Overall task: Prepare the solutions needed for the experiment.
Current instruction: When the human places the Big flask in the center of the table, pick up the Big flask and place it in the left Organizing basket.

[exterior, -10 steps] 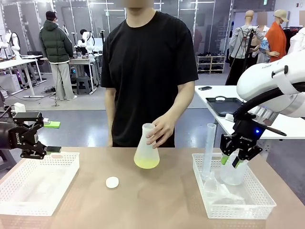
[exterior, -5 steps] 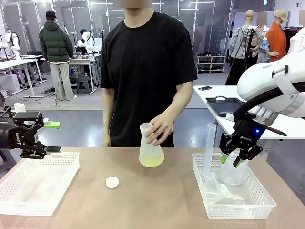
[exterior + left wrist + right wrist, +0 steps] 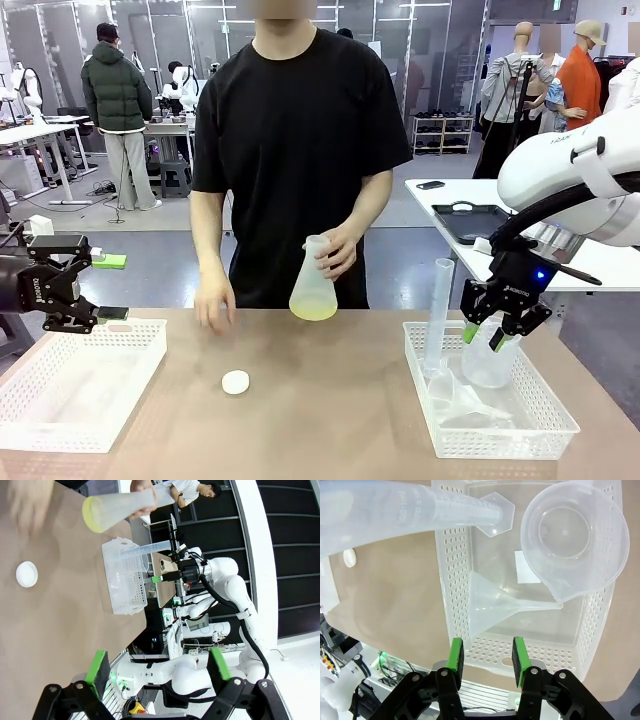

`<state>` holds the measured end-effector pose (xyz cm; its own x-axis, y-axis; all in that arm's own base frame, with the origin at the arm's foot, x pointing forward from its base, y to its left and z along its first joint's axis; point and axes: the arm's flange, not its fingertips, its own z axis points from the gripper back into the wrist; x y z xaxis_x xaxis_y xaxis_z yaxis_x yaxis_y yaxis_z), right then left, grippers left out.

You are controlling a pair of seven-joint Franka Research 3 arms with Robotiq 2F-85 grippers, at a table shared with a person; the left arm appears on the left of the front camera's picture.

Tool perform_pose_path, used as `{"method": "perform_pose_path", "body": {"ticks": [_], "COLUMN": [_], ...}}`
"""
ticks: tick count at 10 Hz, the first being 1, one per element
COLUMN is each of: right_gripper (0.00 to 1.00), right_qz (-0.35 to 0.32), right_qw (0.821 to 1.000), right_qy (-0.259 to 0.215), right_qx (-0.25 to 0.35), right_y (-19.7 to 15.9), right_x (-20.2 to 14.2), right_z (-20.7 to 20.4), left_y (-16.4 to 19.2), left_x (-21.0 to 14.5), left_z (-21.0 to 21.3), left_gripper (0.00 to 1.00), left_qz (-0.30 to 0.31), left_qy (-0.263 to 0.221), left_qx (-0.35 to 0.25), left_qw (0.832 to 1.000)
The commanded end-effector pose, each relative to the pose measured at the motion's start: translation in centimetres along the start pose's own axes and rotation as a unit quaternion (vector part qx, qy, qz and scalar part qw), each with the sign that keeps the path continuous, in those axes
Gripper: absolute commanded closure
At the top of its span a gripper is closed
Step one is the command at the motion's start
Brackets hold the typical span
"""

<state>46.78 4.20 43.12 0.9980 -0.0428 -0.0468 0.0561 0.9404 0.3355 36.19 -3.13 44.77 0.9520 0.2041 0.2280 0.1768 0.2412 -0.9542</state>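
The person's free hand [image 3: 214, 303] reached me as a blur; the other hand [image 3: 338, 252] covered the neck of the flask [image 3: 313, 298]; the cylinder [image 3: 415, 512] ran off my right wrist view's left edge.

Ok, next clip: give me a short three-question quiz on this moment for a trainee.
1. True or false: the flask stands in the right basket.
2. What lies on its side in that basket? A funnel, B spoon, C bottle.
3. Fill in: the liquid in the flask is pale ____.
Key: 1 false, a person's hand holds it up; 2 A; 3 yellow.
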Motion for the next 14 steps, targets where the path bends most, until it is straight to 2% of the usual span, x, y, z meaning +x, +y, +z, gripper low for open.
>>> {"method": "perform_pose_path", "body": {"ticks": [1, 3, 4, 6, 8, 10, 11, 12, 13, 14], "right_gripper": [0.5, 0.54, 0.49, 0.49, 0.49, 0.49, 0.49, 0.49, 0.49, 0.49], "right_qz": [0.002, 0.0, 0.005, 0.003, 0.017, 0.022, 0.013, -0.009, -0.04, -0.059], "right_qw": [1.0, 1.0, 0.999, 0.992, 0.984, 0.956, 0.937, 0.921, 0.908, 0.905], "right_qy": [0.002, 0.0, -0.001, -0.014, 0.026, 0.07, 0.074, 0.075, 0.054, 0.037], "right_qx": [-0.001, 0.0, 0.043, 0.122, 0.177, 0.283, 0.34, 0.381, 0.414, 0.42], "right_y": [0.1, 0.0, -0.2, -0.7, -2.2, -3.4, -3.8, -4.1, -4.3, -4.4], "right_x": [-0.1, 0.0, -1.1, -2.7, -3.4, -3.2, -3.2, -3.4, -3.5, -3.7], "right_z": [0.0, 0.0, 1.0, 1.8, 1.9, 1.5, 1.0, 0.6, -0.1, -0.7], "left_y": [-0.3, -0.3, -0.3, -0.3, -0.3, -0.3, -0.3, -0.3, -0.3, -0.3], "left_x": [0.0, 0.0, 0.0, 0.0, 0.0, 0.0, 0.0, 0.0, 0.0, 0.0], "left_z": [-0.3, -0.3, -0.3, -0.3, -0.3, -0.3, -0.3, -0.3, -0.3, -0.3], "left_gripper": [0.0, 0.0, 0.0, 0.0, 0.0, 0.0, 0.0, 0.0, 0.0, 0.0], "left_qz": [0.002, 0.002, 0.002, 0.002, 0.002, 0.002, 0.002, 0.002, 0.002, 0.002], "left_qy": [-0.007, -0.007, -0.007, -0.007, -0.007, -0.007, -0.007, -0.007, -0.007, -0.007], "left_qx": [-0.016, -0.016, -0.016, -0.016, -0.016, -0.016, -0.016, -0.016, -0.016, -0.016], "left_qw": [1.0, 1.0, 1.0, 1.0, 1.0, 1.0, 1.0, 1.0, 1.0, 1.0]}}
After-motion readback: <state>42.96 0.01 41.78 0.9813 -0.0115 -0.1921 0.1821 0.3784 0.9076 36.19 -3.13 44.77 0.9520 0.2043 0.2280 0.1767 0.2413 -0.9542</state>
